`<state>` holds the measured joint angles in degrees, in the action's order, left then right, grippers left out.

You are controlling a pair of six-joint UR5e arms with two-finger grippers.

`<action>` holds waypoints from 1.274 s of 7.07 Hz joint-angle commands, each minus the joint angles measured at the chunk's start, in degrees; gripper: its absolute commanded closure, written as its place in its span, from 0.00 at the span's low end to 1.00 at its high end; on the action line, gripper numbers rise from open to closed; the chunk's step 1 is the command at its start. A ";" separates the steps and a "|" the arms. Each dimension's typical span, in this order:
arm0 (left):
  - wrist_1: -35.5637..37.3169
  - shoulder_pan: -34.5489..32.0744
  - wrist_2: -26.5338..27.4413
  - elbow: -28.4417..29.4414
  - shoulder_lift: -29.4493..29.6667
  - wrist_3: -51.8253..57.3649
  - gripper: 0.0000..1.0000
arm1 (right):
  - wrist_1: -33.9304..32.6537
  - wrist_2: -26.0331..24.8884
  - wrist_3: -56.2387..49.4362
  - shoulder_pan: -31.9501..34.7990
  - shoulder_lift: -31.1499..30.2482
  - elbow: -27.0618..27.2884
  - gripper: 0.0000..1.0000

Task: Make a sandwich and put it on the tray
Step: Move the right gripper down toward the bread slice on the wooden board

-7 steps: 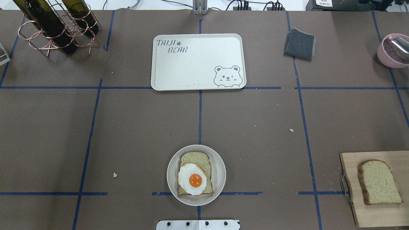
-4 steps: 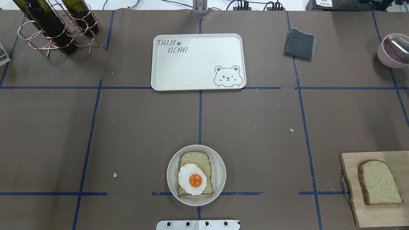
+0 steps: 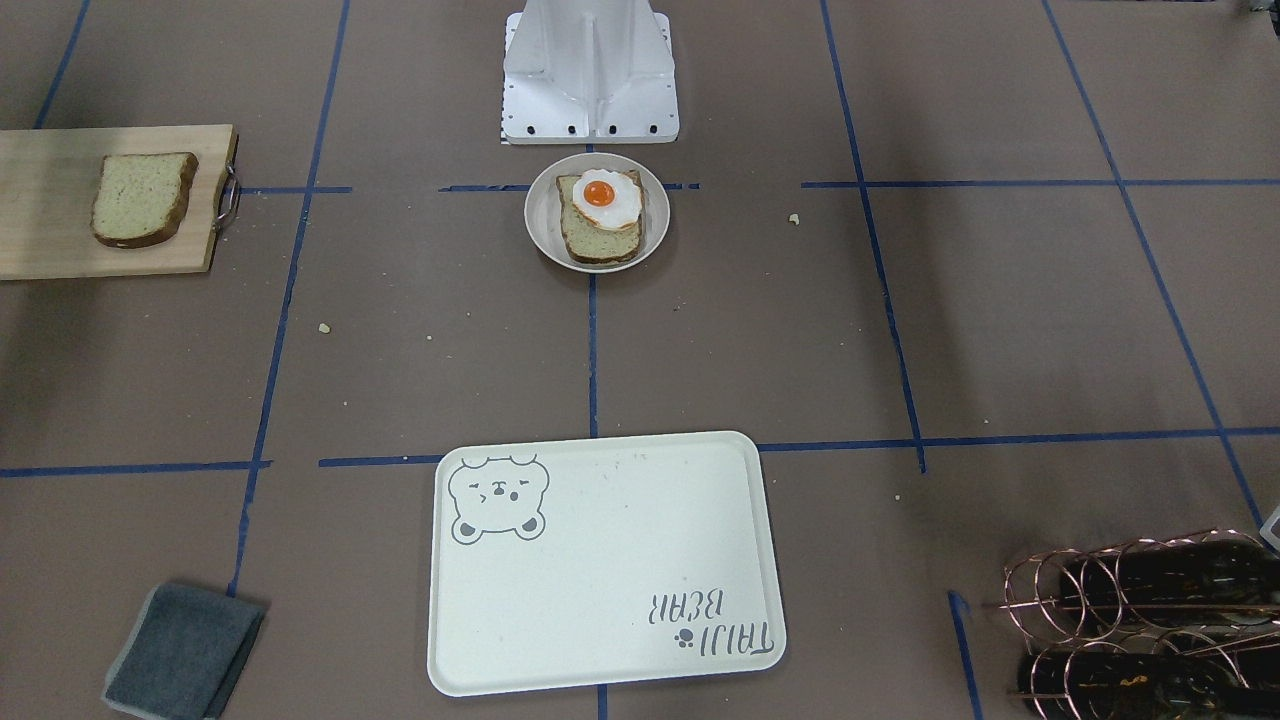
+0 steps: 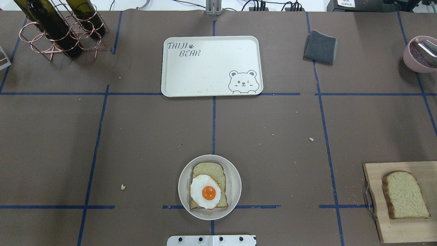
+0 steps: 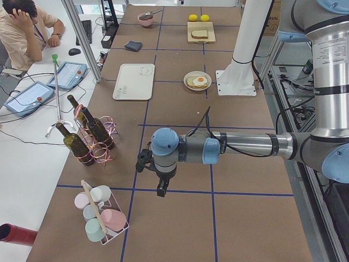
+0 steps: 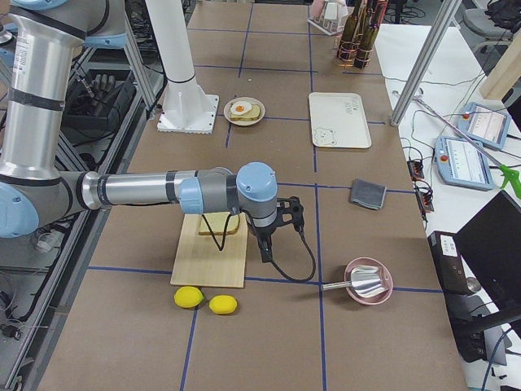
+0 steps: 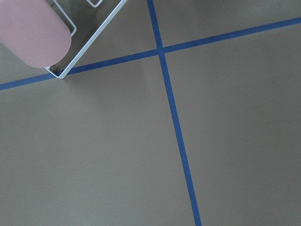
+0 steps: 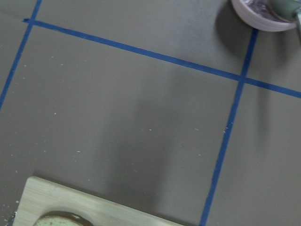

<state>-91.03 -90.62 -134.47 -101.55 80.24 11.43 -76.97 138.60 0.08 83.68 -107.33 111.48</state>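
Counter (image 4: 136, 136) is covered in matt brown paper with blue tape (image 4: 214, 119) lines stuck on. The tray (image 4: 205, 68), upper middle, looks like smooth matt cream plastic. Cutting board (image 4: 374, 177), lower right, is pale bare-looking wood with a thin metal handle (image 4: 368, 201). The grey cloth (image 4: 320, 46) looks soft. The wire rack (image 4: 65, 34), upper left, is shiny copper and its bottles (image 4: 54, 27) are dark glossy glass. Bread (image 4: 210, 169) is rough and porous, egg (image 4: 205, 191) glossy, plate (image 4: 234, 186) smooth matt.

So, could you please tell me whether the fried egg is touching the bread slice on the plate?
Touching: the overhead view shows the fried egg lying flat on the bread slice, overlapping it.
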 commanded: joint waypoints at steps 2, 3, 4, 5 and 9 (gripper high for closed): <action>0.06 0.00 0.08 -1.72 0.09 -0.09 0.00 | 27.21 -5.94 31.91 -19.12 -7.84 -0.30 0.00; 0.06 0.00 0.08 -1.72 0.17 -0.09 0.00 | 39.58 -6.49 40.87 -22.21 -10.85 -4.39 0.01; 0.06 0.00 0.08 -1.72 0.18 0.00 0.00 | 53.71 -7.45 49.40 -24.51 -10.88 -10.69 0.04; 0.06 0.00 0.08 -1.72 0.18 -0.09 0.00 | 57.16 -8.77 53.75 -27.57 -10.97 -11.37 0.10; 0.06 0.00 0.08 -1.63 0.18 0.00 0.00 | 57.45 -13.43 53.97 -35.59 -13.33 -11.64 0.32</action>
<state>-90.91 -90.61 -134.38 -103.19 80.42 11.40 -19.64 126.67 53.96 50.02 -119.50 99.95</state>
